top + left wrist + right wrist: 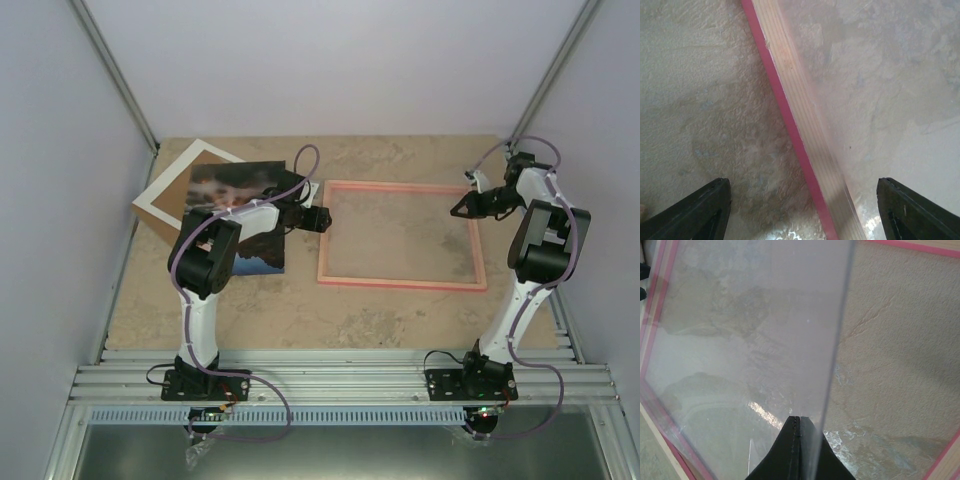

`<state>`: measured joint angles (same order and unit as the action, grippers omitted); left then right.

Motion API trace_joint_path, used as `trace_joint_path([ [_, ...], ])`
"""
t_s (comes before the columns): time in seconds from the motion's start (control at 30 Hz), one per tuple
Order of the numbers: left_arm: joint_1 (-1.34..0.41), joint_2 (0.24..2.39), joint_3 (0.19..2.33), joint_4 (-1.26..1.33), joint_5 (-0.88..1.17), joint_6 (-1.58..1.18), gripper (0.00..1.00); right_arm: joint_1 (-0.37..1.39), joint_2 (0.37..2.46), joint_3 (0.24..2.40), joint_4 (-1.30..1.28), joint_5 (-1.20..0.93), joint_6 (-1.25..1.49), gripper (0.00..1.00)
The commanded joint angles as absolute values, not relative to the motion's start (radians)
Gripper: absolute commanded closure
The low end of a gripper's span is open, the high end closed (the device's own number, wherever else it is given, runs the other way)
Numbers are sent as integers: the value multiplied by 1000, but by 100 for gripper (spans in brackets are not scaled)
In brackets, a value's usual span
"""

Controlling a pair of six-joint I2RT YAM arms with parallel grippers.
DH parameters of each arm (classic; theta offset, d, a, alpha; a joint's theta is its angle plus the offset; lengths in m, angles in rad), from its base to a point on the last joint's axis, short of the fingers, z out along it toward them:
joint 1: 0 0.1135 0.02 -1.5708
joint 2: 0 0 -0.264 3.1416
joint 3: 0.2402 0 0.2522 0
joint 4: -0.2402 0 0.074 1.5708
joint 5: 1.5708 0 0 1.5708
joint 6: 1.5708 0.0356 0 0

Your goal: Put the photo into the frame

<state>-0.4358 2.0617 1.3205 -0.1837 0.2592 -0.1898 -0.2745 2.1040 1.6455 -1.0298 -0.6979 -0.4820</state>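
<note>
One glossy sunset photo (235,185) lies face up on the table (400,325), at 9 o'clock from the pink frame (400,284) and just beside its left rail. The photo's far corner overlaps a white mat (160,205) at 10 o'clock. The left arm crosses the print and hides its middle. What shows suggests the long side runs roughly 12 to 6, against the frame's 9-to-3 stretch.

The left gripper (320,220) hangs at 3 o'clock from the photo, just past the photo's right edge. Its jaws are spread wide and empty, and the wrist view shows them straddling the frame's left rail without touching it.

Across the opening, at the frame's 3 o'clock rail, the right gripper (460,208) is pinched shut. It seems to hold the edge of a clear pane (740,340), tilted up over the frame's interior.

The left arm is plainly the nearer to the print, and the right stands well apart from it, with the whole frame between them. Fetching the photo would likely mean drawing the left gripper back toward 9 o'clock. The print would probably also need a quarter turn before it suits the frame.
</note>
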Motion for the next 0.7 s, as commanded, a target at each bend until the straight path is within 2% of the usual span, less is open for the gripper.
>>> trace_joint_path([
  [0.0,-438,2121,1311,-279,212,-190,17,-285,2066,1640,-1007,-680,-478,100],
  [0.67,-441,2131,1318,-290,188,-188,18,-285,2056,1612,-982,-685,-453,99],
])
